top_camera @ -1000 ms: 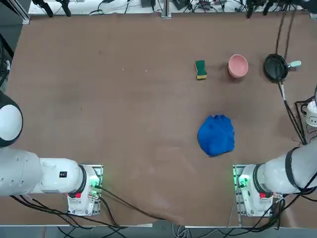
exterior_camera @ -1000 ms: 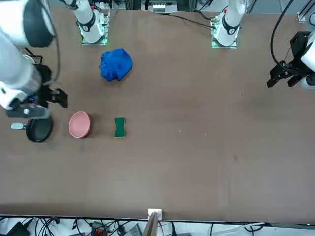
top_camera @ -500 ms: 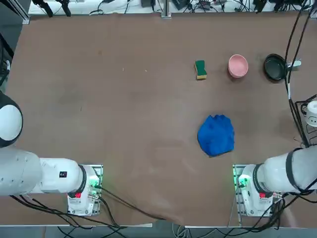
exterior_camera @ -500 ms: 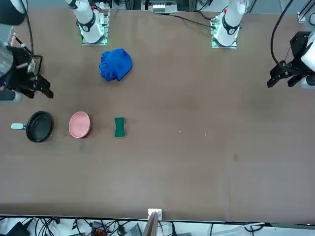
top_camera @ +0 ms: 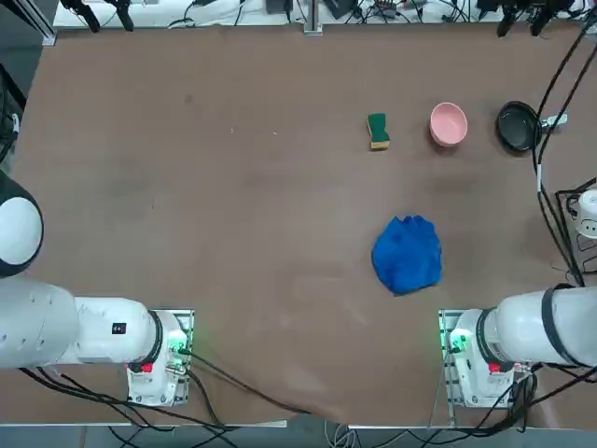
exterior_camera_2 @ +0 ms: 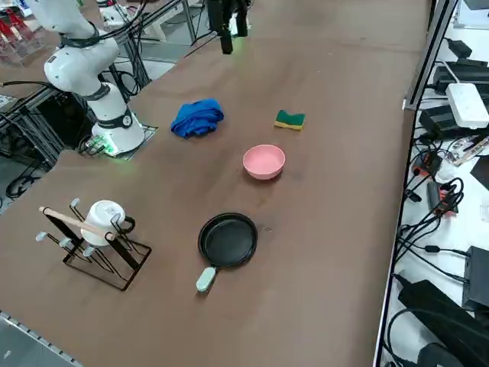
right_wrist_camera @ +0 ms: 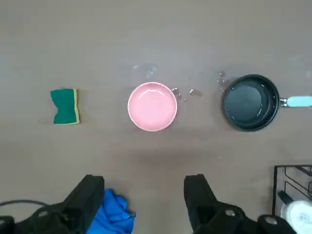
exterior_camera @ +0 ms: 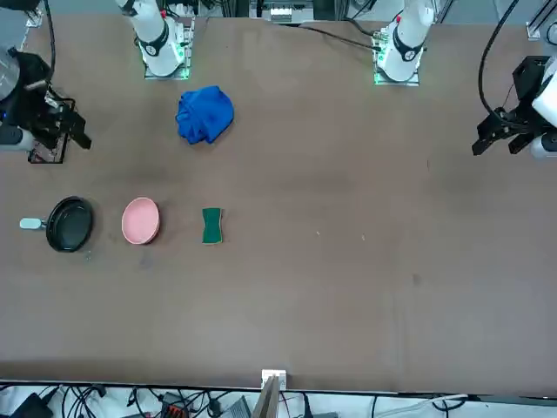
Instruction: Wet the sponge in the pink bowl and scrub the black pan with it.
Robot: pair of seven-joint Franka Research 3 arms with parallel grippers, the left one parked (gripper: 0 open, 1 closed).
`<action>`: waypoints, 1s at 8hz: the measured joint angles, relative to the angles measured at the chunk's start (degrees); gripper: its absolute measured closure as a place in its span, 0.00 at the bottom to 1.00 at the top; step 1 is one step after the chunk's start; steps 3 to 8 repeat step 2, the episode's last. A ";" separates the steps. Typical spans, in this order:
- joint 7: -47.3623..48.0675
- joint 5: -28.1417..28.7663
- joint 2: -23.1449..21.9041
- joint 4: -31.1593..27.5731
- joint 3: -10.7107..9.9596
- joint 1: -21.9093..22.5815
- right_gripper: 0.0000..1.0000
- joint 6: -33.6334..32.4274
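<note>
The green and yellow sponge (top_camera: 378, 131) (exterior_camera: 212, 225) (exterior_camera_2: 289, 119) (right_wrist_camera: 65, 106) lies flat on the table. Beside it stands the pink bowl (top_camera: 449, 124) (exterior_camera: 140, 220) (exterior_camera_2: 263, 161) (right_wrist_camera: 152, 106). Past the bowl is the black pan (top_camera: 518, 126) (exterior_camera: 70, 225) (exterior_camera_2: 228, 240) (right_wrist_camera: 251, 102), its pale handle pointing away from the bowl. All three form one row. My right gripper (right_wrist_camera: 145, 195) (exterior_camera: 70, 129) hangs high above the table on the robot's side of that row. It is open, holds nothing and touches nothing.
A crumpled blue cloth (top_camera: 407, 255) (exterior_camera_2: 197, 118) (right_wrist_camera: 112, 217) lies between the row and the right arm's base. A wire rack with a white mug (exterior_camera_2: 99, 237) (top_camera: 583, 219) stands near the table's right edge. Small droplets (right_wrist_camera: 187, 91) dot the table between bowl and pan.
My right gripper has risen a little from already high above the table and pulled back toward the robot's side, staying open. The pan now shows in full; sponge, bowl and cloth have not moved.
</note>
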 joint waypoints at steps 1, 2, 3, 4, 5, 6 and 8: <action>-0.01 1.47 -0.58 -0.17 -0.99 0.00 0.00 -0.38; -0.01 2.46 -0.84 -0.17 -1.76 0.00 0.00 -0.45; -0.01 2.46 -0.84 -0.17 -1.76 0.00 0.00 -0.45; -0.01 2.46 -0.84 -0.17 -1.76 0.00 0.00 -0.45; -0.01 2.46 -0.84 -0.17 -1.76 0.00 0.00 -0.45; -0.01 2.46 -0.84 -0.17 -1.76 0.00 0.00 -0.45; -0.01 2.46 -0.84 -0.17 -1.76 0.00 0.00 -0.45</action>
